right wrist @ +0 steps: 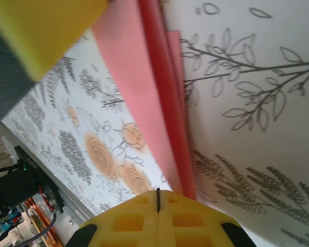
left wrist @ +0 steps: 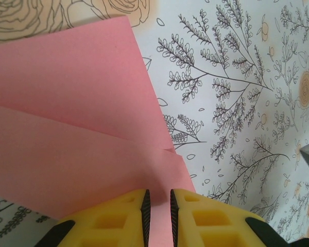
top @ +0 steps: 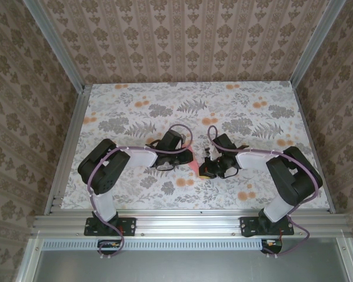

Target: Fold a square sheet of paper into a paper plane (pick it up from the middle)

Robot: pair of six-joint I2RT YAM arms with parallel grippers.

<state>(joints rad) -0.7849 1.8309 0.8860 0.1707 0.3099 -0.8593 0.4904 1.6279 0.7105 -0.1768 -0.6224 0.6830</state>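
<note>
The pink-red paper (top: pixel 193 168) lies folded into long overlapping flaps, like a paper plane, on the flowered table between the two arms. In the left wrist view the paper (left wrist: pixel 77 103) fills the left half, and a sharp crease crosses it. My left gripper (left wrist: pixel 158 193) stands on its near edge with the jaws a narrow slit apart and pink paper showing in the gap. My left gripper (top: pixel 187 158) and right gripper (top: pixel 207 170) almost meet over the paper. The right gripper (right wrist: pixel 158 191) is shut and empty. The paper's layered edge (right wrist: pixel 144 77) runs past just right of its tip.
The flowered tablecloth (top: pixel 165 111) is bare behind the arms. Aluminium rails (top: pixel 188 220) and wallpapered walls (top: pixel 182 35) close the table in. One yellow finger (right wrist: pixel 46 25) of the left gripper hangs at the top left of the right wrist view. The table's edge and cables (right wrist: pixel 26 190) show at that view's lower left.
</note>
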